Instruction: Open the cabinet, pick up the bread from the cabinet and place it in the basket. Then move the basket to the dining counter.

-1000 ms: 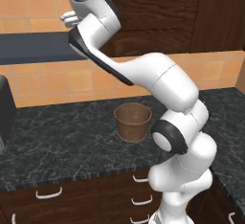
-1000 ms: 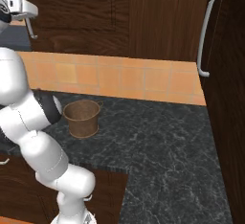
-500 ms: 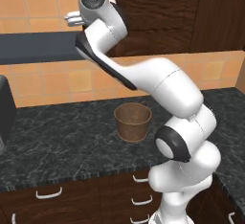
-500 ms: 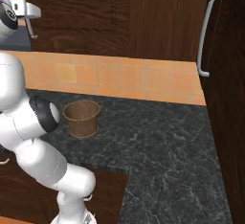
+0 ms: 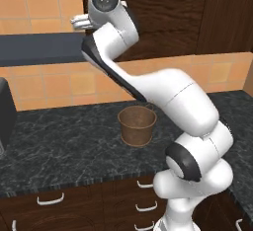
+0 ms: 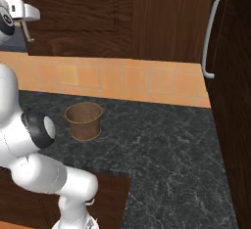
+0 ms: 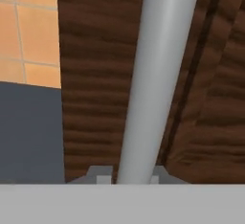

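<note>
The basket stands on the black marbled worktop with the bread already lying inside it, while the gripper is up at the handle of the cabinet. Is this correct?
Not quite: the basket is empty. The right base view looks into it and shows only its brown inside, no bread. The rest holds: it stands on the black marbled worktop, and the hand view shows the gripper at the cabinet with its silver handle between the fingertips.

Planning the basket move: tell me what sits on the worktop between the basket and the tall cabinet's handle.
Only bare black worktop between the basket and the handle, in the right base view.
</note>
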